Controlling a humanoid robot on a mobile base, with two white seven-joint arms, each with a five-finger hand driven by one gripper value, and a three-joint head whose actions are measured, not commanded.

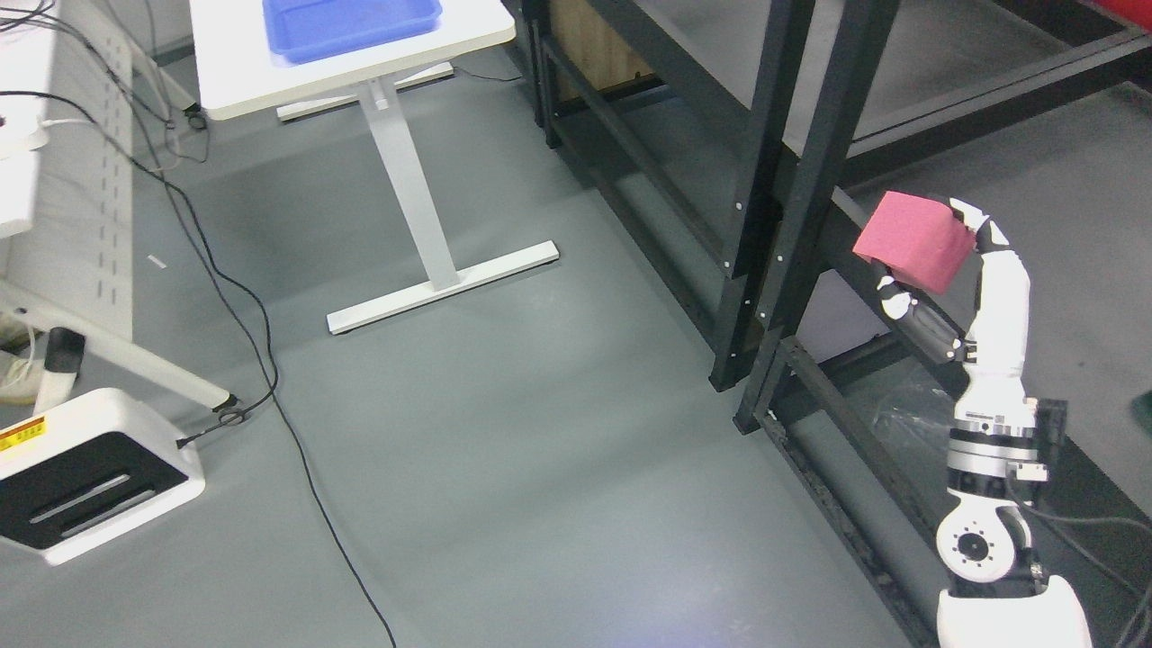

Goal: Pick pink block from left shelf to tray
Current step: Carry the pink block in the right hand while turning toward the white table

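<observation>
The right hand (954, 279) grips the pink block (914, 240) between thumb below and fingers (976, 225) above, holding it aloft beside the black shelf frame (792, 207), clear of any shelf board. Its arm rises from the lower right corner. At the top edge, a blue tray (351, 25) sits on the white table (270, 85), its visible part holding nothing. Open grey floor (540, 432) stretches between shelf and table, crossed by a black cable (270, 378) at left.
</observation>
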